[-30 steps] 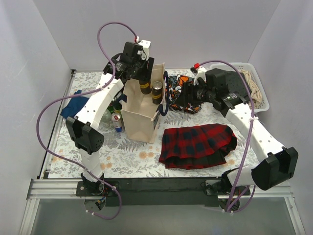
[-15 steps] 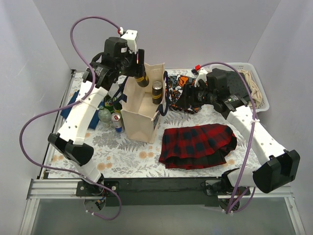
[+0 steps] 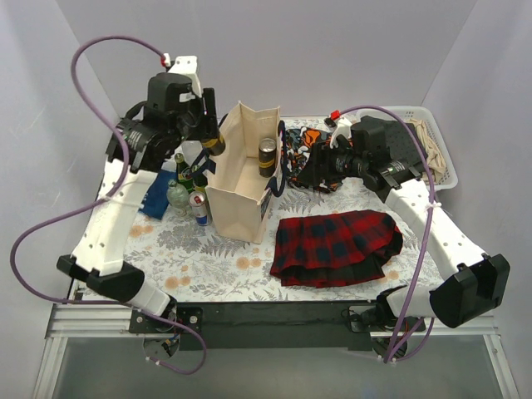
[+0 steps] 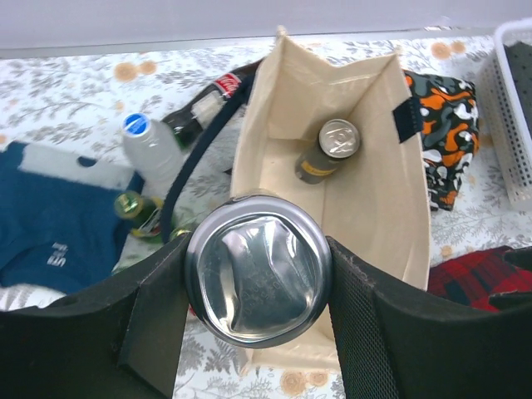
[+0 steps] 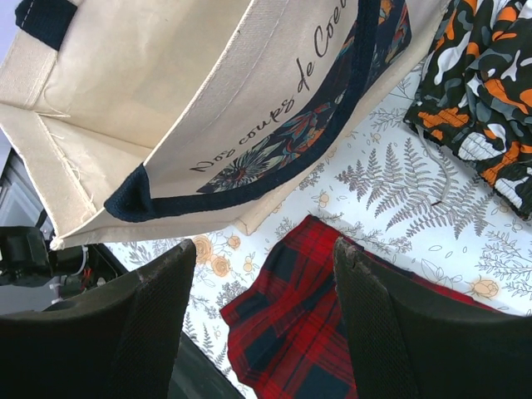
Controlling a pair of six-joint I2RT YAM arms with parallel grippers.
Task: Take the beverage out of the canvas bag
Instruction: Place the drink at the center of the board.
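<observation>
Floral-printed cloth covers the table, which is enclosed by pale walls. Near the middle, the canvas bag is stood upright with its mouth open. One beverage can is clamped by its sides between the left jaws, its silver base turned toward the wrist camera. It is held in the air over the bag's rim at 9 o'clock, lifted clear of the inside. A second can is seen upright inside the bag, near the corner at 2 o'clock. On the table at 9 o'clock of the bag a cluster of bottles is gathered, with a blue cloth just beyond them. The right jaws are spread wide with nothing between them, and are held near the bag's printed face at 3 o'clock. A red plaid cloth is laid at 4 o'clock of the bag, and a white basket is set at 2 o'clock.
</observation>
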